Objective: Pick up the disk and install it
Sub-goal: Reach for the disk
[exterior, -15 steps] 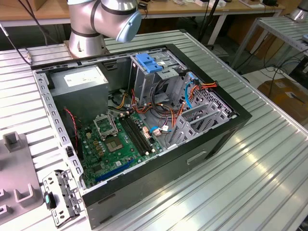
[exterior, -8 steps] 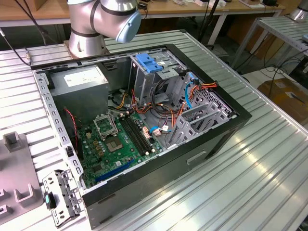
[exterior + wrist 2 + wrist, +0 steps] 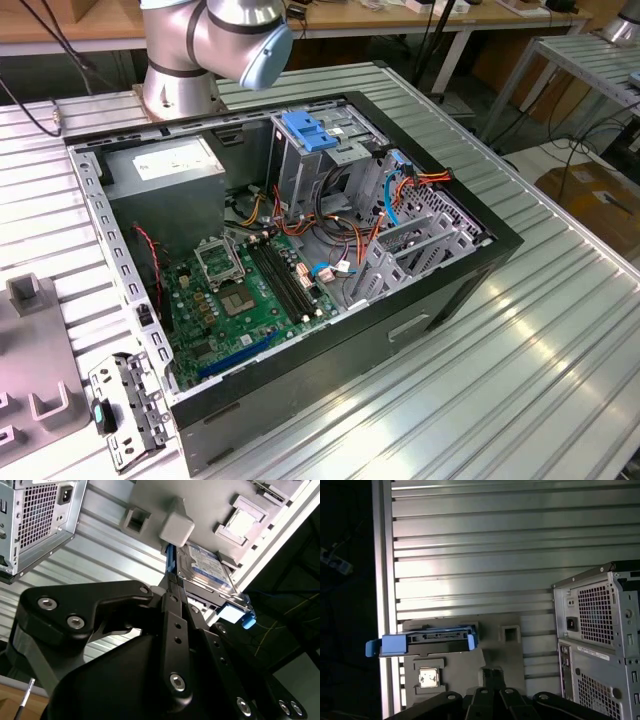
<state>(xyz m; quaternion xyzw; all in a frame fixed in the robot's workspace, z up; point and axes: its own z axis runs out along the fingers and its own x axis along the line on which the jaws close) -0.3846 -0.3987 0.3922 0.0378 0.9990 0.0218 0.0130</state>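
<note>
Here, end effector (image 3: 173,586) close to disk (image 3: 209,577); label (image 3: 202,560) white-blue.

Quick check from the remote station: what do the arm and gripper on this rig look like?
The arm is silver-grey metal with rounded cylindrical joints, one closed by a light-blue cap. In the second wrist view, the gripper is matte black: flat, rounded linkage plates joined by silver screws.
</note>
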